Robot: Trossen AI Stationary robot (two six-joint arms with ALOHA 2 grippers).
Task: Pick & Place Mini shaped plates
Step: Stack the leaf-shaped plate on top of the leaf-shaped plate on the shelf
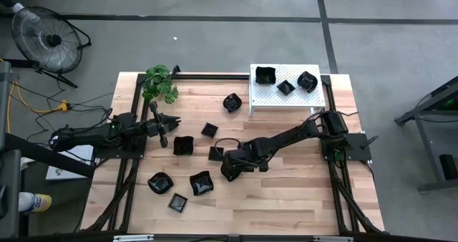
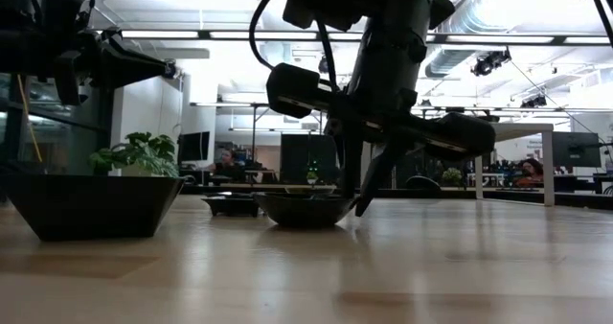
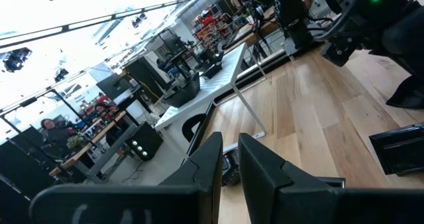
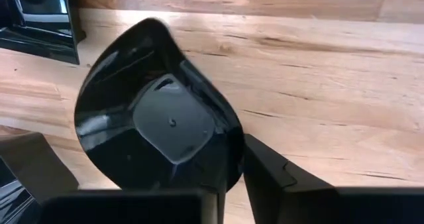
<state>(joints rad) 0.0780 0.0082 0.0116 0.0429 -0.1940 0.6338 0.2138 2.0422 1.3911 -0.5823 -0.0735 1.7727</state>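
Wooden counter (image 1: pixel 286 199) is carrying black plates scattered across its middle, three more sitting on the white rack (image 1: pixel 286 99). Left claw (image 1: pixel 167 136) is hovering with fingers nearly together, holding nothing. Right claw (image 1: pixel 227 172) is clamping a rounded plate's (image 4: pixel 156 128) rim at the counter's centre.

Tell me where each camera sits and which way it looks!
High view: above the table, looking straight down; both arms, left claw and right claw.
Low view: at tabletop height, looking level into the room; an arm drops in over a plate.
Left wrist view: on the left arm, looking past its fingers toward the white rack.
Right wrist view: on the right arm, close on a rounded plate.
Shared: high and left wrist views both show the rack.
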